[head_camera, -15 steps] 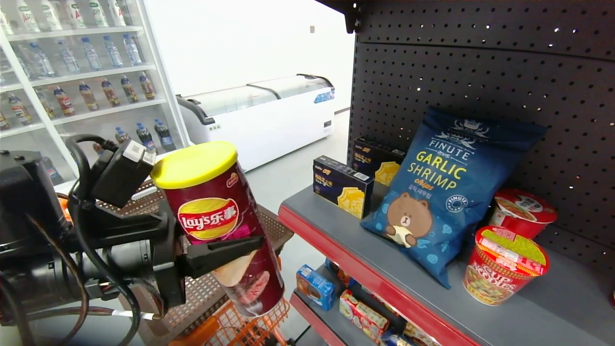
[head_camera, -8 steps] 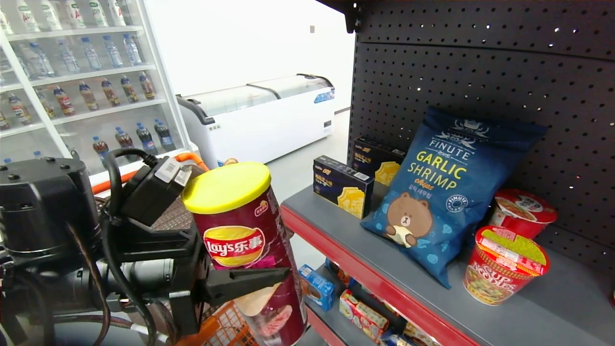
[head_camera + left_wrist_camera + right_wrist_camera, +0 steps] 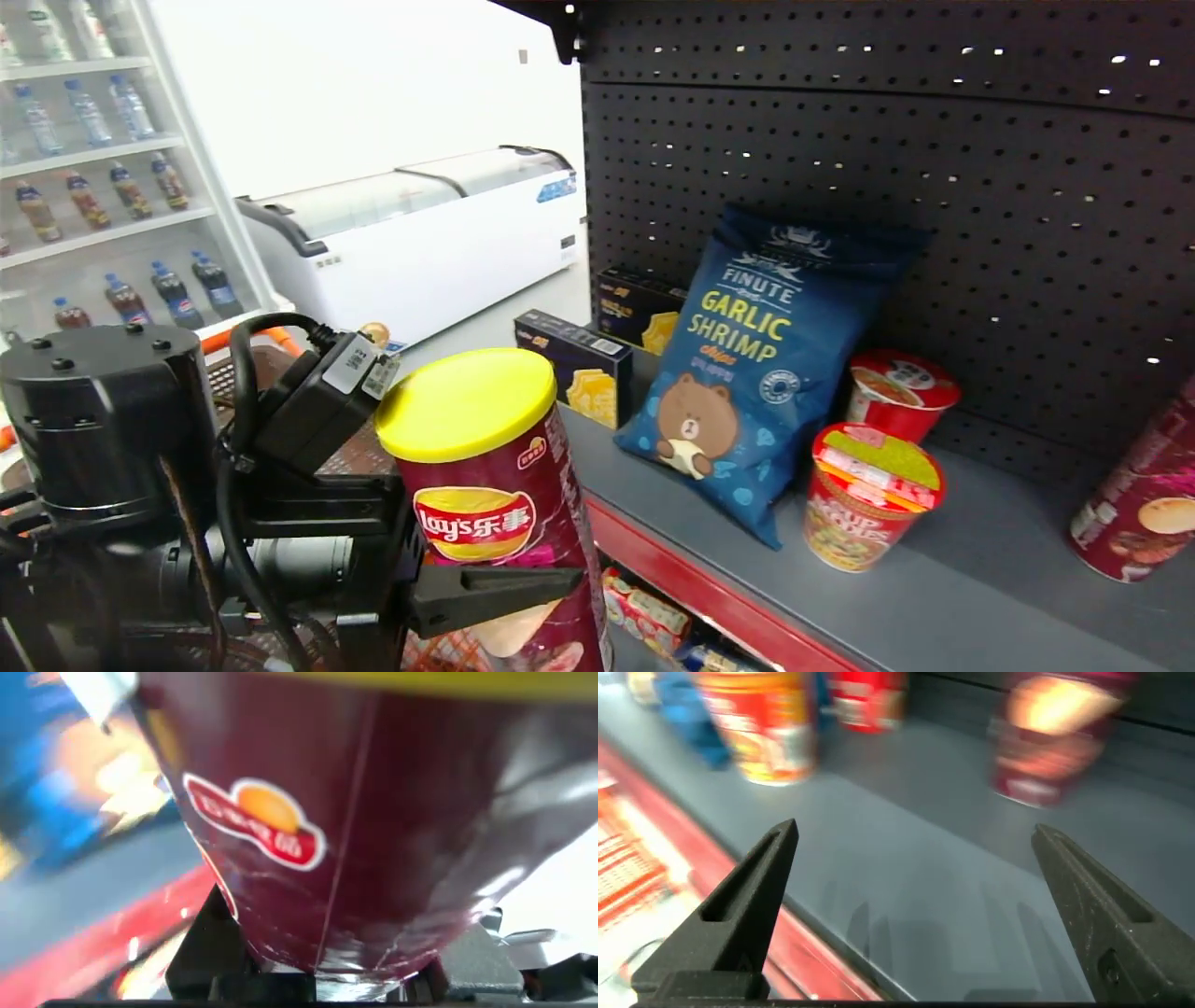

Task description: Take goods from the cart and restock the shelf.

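Chips can [image 3: 495, 504] – clamped mid-body in the left gripper [image 3: 509, 560], yellow lid up, leaning slightly. Gripped around the middle of the tube, probably to keep the lid and the base free for setting down upright. Held off the shelf [image 3: 934, 597], just short of its red front lip, at about eight o'clock from the stocked goods.

Right gripper [image 3: 915, 905]: spread wide, holding nothing, hovering over bare grey shelf deck – likely kept ready there to steady or receive.

Out along the shelf from the can: dark boxes [image 3: 579, 369] at one o'clock, then a blue snack bag [image 3: 747, 373] leaning on the pegboard [image 3: 934, 187], two noodle cups [image 3: 873, 495] at three o'clock, and a matching can [image 3: 1144, 495] farthest over. Looks like open deck between cups and that can, a natural slot.

Beyond, at eleven o'clock: a white chest freezer [image 3: 420, 243] and a drinks cooler [image 3: 93, 187].
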You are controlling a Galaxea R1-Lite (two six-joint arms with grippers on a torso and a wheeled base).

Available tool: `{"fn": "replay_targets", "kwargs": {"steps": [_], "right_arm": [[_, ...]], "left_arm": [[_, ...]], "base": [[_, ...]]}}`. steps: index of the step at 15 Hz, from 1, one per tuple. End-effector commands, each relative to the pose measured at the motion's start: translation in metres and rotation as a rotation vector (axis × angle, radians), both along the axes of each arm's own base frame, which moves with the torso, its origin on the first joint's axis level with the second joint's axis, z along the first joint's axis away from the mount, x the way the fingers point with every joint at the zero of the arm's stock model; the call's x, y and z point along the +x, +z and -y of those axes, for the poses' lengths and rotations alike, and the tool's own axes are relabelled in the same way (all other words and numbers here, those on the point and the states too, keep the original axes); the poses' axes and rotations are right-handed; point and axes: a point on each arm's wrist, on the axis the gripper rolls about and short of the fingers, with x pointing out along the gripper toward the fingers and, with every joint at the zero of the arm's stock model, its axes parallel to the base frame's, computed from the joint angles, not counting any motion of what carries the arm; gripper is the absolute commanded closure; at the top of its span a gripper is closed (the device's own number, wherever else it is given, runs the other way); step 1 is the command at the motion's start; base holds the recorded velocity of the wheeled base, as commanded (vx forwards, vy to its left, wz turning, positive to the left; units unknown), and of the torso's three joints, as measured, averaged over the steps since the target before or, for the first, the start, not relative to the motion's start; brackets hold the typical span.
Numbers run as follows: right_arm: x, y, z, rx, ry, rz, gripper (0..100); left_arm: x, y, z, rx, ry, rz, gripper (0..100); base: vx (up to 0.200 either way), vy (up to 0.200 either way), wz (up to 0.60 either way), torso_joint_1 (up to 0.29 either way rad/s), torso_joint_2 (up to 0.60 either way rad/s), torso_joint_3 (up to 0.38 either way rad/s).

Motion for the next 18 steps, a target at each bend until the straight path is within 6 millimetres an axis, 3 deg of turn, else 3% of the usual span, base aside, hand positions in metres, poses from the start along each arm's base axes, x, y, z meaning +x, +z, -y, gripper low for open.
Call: {"fn": "replay_targets", "kwargs": {"steps": [1,13,18], "right_arm": [[0.0000,0.0000,0.0000,-0.001,0.000,0.000,0],[0.0000,0.0000,0.0000,-0.001,0.000,0.000,0],[0.0000,0.0000,0.0000,0.000,0.000,0.000,0]], "left_arm": [[0.0021,-0.0025,0.0011,0.005,0.001,-0.007,100],[0.0057,-0.0066,0.0026,0.014,0.002,-0.021,100],[0.0066,-0.0062,0.0015,0.013,0.010,-0.019,100]], "base": [[0.000,0.000,-0.60,-0.002,0.00,0.002],[0.000,0.000,-0.60,0.003,0.00,0.002],[0.000,0.000,0.00,0.000,0.00,0.000]]}}
